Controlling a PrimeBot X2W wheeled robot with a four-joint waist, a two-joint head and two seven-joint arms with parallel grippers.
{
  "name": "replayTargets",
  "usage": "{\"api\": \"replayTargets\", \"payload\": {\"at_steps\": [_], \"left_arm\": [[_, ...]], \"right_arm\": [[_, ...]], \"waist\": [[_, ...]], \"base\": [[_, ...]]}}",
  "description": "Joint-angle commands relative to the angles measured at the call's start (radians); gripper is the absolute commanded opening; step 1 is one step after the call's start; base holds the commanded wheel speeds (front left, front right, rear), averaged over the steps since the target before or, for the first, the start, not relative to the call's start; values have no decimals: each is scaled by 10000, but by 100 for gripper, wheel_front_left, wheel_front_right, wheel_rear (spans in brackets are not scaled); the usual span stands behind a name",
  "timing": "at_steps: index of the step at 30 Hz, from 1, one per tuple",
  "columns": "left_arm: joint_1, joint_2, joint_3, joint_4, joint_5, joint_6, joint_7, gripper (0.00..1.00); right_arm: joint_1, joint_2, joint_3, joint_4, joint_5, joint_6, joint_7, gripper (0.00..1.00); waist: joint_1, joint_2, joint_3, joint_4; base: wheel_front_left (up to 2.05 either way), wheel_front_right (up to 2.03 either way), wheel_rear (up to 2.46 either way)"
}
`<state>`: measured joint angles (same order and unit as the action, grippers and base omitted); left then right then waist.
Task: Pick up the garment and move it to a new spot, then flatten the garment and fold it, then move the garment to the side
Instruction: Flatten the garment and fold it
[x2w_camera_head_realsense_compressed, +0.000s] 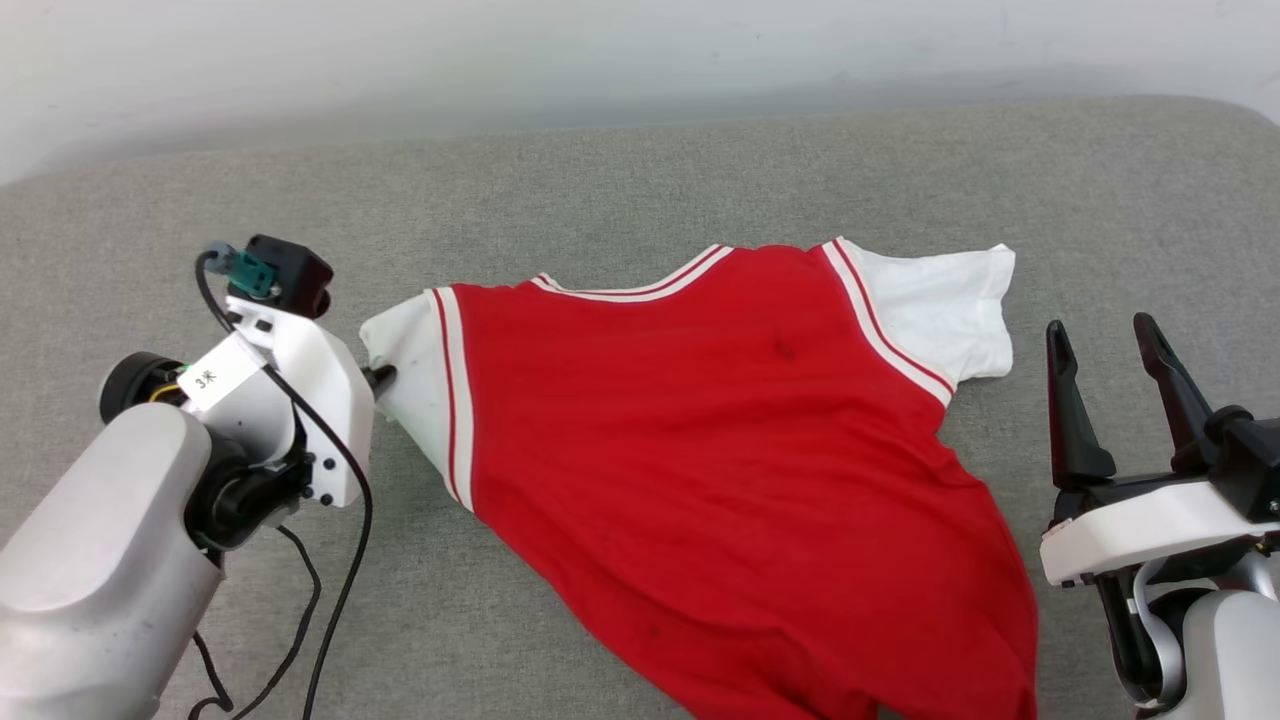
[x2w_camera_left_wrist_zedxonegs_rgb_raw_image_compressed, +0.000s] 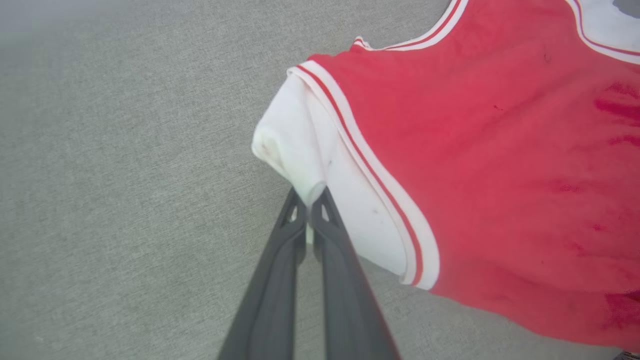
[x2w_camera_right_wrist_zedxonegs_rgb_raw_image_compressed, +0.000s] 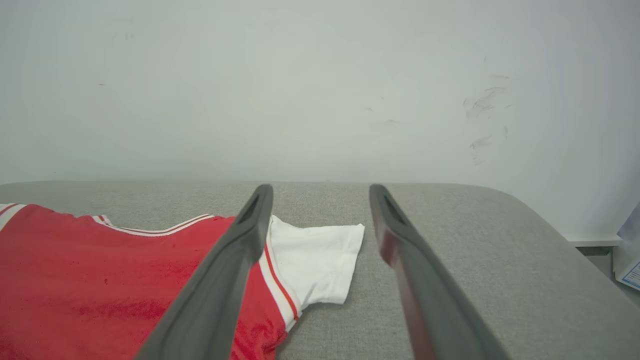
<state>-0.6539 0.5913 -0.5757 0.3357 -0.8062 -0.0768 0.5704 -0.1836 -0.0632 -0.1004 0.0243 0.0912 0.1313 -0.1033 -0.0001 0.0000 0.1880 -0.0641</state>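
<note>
The garment (x2w_camera_head_realsense_compressed: 720, 440), a red T-shirt with white short sleeves and red-white striped trim, lies spread on the grey cushioned surface (x2w_camera_head_realsense_compressed: 640, 180) with a plain red side up. My left gripper (x2w_camera_head_realsense_compressed: 383, 377) is at its left sleeve, shut on the white sleeve's edge; in the left wrist view the two dark fingers (x2w_camera_left_wrist_zedxonegs_rgb_raw_image_compressed: 272, 295) meet with a fold of white cloth (x2w_camera_left_wrist_zedxonegs_rgb_raw_image_compressed: 300, 150) pinched at the tips (x2w_camera_left_wrist_zedxonegs_rgb_raw_image_compressed: 311, 197). My right gripper (x2w_camera_head_realsense_compressed: 1105, 345) stands open to the right of the garment, fingers apart over bare cushion just beside the right sleeve (x2w_camera_right_wrist_zedxonegs_rgb_raw_image_compressed: 320, 260).
A pale wall (x2w_camera_right_wrist_zedxonegs_rgb_raw_image_compressed: 320, 90) runs behind the grey surface. The surface's rounded right end (x2w_camera_right_wrist_zedxonegs_rgb_raw_image_compressed: 530, 210) drops off toward a ledge and a white object (x2w_camera_right_wrist_zedxonegs_rgb_raw_image_compressed: 627, 260). Bare cushion lies left of the garment (x2w_camera_left_wrist_zedxonegs_rgb_raw_image_compressed: 125, 175) and behind it.
</note>
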Motion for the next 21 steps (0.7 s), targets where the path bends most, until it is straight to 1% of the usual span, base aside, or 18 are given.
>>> {"api": "replayTargets", "payload": {"at_steps": [1,2,3,4,6,8,9,10,15,18,19,20,21], "left_arm": [[145,127,36,-39,117,130,-81,0],[144,166,17,-3,196,154,-159,0],[145,181,-4,37,297,182,-256,33],[147,193,-24,119,416,256,-373,100],[145,210,-45,222,544,328,-499,100],[77,215,-44,365,807,457,-906,100],[-18,171,-34,477,1087,538,-1456,100],[-18,171,-34,477,1087,538,-1456,100],[76,-108,200,670,1386,606,-3196,100],[355,-269,265,663,1506,525,-4278,100],[559,-384,344,578,1525,490,-5008,100],[559,-384,344,578,1525,490,-5008,100],[693,-449,392,515,1539,501,-5397,100]], "right_arm": [[94,10,6,9,16,-11,30,100],[93,14,11,19,16,-11,45,100],[92,20,11,23,14,-11,44,100],[86,24,9,29,17,-11,50,100],[80,29,-3,39,24,-11,52,100],[76,39,-31,50,39,-11,49,100],[85,49,-57,70,34,-11,56,100],[85,49,-57,70,34,-11,56,100],[140,46,-121,161,-22,-11,74,100],[174,-2,-137,185,-41,-11,121,100],[222,-54,-159,194,-37,-11,131,100],[222,-54,-159,194,-37,-11,131,100],[248,-80,-176,197,-36,-11,147,100]], "waist": [[1,0,10,20],[1,0,24,16],[1,0,37,9],[1,0,51,1],[1,0,64,-6],[1,0,91,-3],[1,0,110,30],[1,0,110,30],[1,0,-40,239],[1,0,-242,393],[1,0,-412,504],[1,0,-412,504],[1,0,-503,558]], "base": [[0,0,0],[0,0,0],[0,0,0],[0,0,0],[0,0,0],[0,0,0],[0,0,0],[0,0,0],[0,0,0],[0,0,0],[0,0,0],[0,0,0],[0,0,0]]}}
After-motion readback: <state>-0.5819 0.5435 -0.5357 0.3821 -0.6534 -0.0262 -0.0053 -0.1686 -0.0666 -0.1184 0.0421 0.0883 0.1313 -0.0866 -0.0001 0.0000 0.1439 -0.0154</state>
